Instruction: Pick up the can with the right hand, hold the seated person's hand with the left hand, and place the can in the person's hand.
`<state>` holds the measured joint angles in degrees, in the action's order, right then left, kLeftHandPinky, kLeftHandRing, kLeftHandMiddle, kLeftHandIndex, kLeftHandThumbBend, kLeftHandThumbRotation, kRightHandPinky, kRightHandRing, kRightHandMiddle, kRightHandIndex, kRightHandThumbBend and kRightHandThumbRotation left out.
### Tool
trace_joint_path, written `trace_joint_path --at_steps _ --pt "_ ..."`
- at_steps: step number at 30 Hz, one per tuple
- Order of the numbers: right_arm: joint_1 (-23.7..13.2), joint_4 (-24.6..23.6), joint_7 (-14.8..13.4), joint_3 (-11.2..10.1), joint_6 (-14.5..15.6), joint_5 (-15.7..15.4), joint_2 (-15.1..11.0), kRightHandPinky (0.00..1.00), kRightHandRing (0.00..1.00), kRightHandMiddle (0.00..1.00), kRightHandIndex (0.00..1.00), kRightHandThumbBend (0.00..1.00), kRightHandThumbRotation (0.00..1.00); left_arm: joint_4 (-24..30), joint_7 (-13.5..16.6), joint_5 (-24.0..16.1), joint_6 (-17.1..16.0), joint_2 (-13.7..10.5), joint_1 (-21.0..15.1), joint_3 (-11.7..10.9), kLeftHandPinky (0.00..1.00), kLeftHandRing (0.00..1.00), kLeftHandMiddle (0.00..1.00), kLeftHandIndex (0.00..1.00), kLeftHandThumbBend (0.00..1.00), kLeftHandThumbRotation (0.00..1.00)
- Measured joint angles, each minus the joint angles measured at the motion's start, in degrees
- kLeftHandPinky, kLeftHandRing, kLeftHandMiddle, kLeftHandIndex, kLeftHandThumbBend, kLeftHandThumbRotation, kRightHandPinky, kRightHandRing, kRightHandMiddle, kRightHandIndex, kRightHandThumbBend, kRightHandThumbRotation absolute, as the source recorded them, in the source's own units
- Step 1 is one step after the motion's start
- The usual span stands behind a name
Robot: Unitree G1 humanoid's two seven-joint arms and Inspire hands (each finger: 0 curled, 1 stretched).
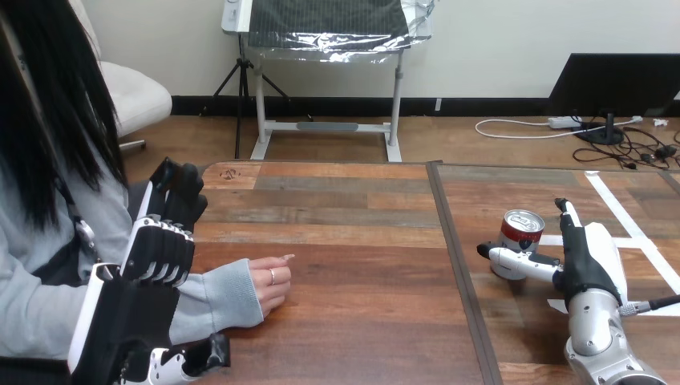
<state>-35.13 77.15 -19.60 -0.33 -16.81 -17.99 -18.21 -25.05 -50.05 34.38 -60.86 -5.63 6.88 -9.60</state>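
A red can point(521, 231) with a silver top stands upright on the right part of the table. My right hand point(589, 257) is just right of it, open; its thumb point(513, 261) lies across the front of the can's base and a finger point(566, 213) reaches up beside the can. The person's hand point(270, 285) rests loosely curled on the table at centre left, its grey sleeve coming in from the left. My left hand point(160, 241) is raised above that forearm, back toward me, fingers fairly straight and apart from the person's hand.
A dark seam point(455, 265) runs front to back between the two tabletop halves point(361, 241). White tape lines point(621, 216) mark the right half near the can. The person sits close at the left edge.
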Motion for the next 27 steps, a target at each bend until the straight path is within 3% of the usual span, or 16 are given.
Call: trace_joint_path --at_steps 4,8,13,16,17,19,25,26,27 --pt "-0.12 0.01 0.63 -0.53 0.1 0.57 0.07 0.77 0.88 0.93 0.97 1.0 0.36 0.0 -0.33 0.13 -0.01 0.0 0.0 -0.01 0.98 1.0 1.0 0.99 1.0 0.48" --pt "-0.18 0.02 0.65 -0.67 0.14 0.84 0.16 0.55 0.68 0.74 0.95 1.0 0.33 0.01 -0.58 0.42 -0.04 0.0 0.01 0.01 0.97 1.0 1.0 0.99 1.0 0.47" --pt "-0.24 0.02 0.65 -0.9 0.18 1.48 0.34 0.47 0.6 0.67 0.93 1.0 0.32 0.02 -0.91 0.72 -0.16 -0.05 0.06 -0.01 0.99 1.0 1.0 1.0 1.0 0.5" --pt "-0.24 0.02 0.64 -1.09 0.18 1.65 0.41 0.39 0.5 0.56 0.92 1.0 0.32 0.0 -1.42 0.72 -0.78 -0.18 0.12 -0.03 0.99 1.0 1.0 1.0 1.0 0.52" --pt "-0.24 0.02 0.63 -1.11 0.18 1.7 0.42 0.3 0.38 0.45 0.9 1.0 0.31 0.0 -1.56 0.73 -1.13 -0.2 0.13 -0.06 1.0 1.0 1.0 1.0 1.0 0.55" --pt "-0.24 0.03 0.63 -1.18 0.25 1.9 0.44 0.24 0.3 0.38 0.9 1.0 0.3 0.0 -1.81 0.64 -2.12 -0.24 0.14 -0.1 1.0 1.0 1.0 1.0 1.0 0.57" --pt "-0.47 0.04 0.61 -2.2 0.29 2.68 0.51 0.34 0.47 0.55 0.88 1.0 0.26 0.01 -2.47 0.93 -3.45 -0.26 0.15 -0.05 1.0 1.0 1.0 1.0 1.0 0.56" --pt "-0.54 0.04 0.63 -2.41 0.29 2.86 0.51 0.43 0.56 0.63 0.87 1.0 0.25 0.01 -2.53 1.0 -3.48 -0.26 0.16 -0.05 1.0 1.0 1.0 1.0 1.0 0.56" --pt "-0.6 0.04 0.67 -2.59 0.29 3.1 0.51 0.47 0.6 0.66 0.87 1.0 0.24 0.01 -2.57 1.06 -3.48 -0.26 0.17 -0.05 1.0 1.0 1.0 1.0 1.0 0.56"
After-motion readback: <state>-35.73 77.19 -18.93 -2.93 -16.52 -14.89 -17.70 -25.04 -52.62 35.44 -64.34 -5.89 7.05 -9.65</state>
